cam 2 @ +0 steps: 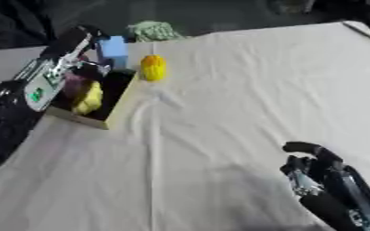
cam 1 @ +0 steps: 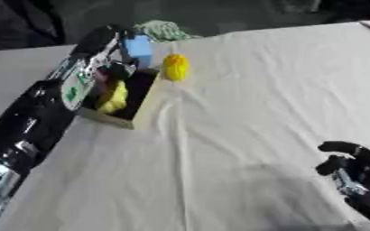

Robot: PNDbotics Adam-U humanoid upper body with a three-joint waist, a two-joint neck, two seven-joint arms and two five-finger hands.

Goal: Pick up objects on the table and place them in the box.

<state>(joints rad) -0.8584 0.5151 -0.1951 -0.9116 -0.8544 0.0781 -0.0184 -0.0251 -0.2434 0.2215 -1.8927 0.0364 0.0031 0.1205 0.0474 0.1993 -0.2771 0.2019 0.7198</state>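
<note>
My left hand (cam 1: 117, 43) is over the far end of the box (cam 1: 141, 106), fingers closed round a blue block (cam 1: 137, 47), as far as the blur lets me judge. To do this well I should lower it until the block is inside the walls, then release. Below my wrist a soft yellow thing (cam 1: 113, 99) already lies inside. Just right of the hand, a ribbed yellow corn-like piece (cam 1: 175, 66) waits on wrinkled white cloth (cam 1: 243, 113). My right hand (cam 2: 318, 169) idles, curled, empty.

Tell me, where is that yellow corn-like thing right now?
The yellow corn-like thing lies on the white cloth at the table's far side, just outside the box, beside its far corner.
</note>
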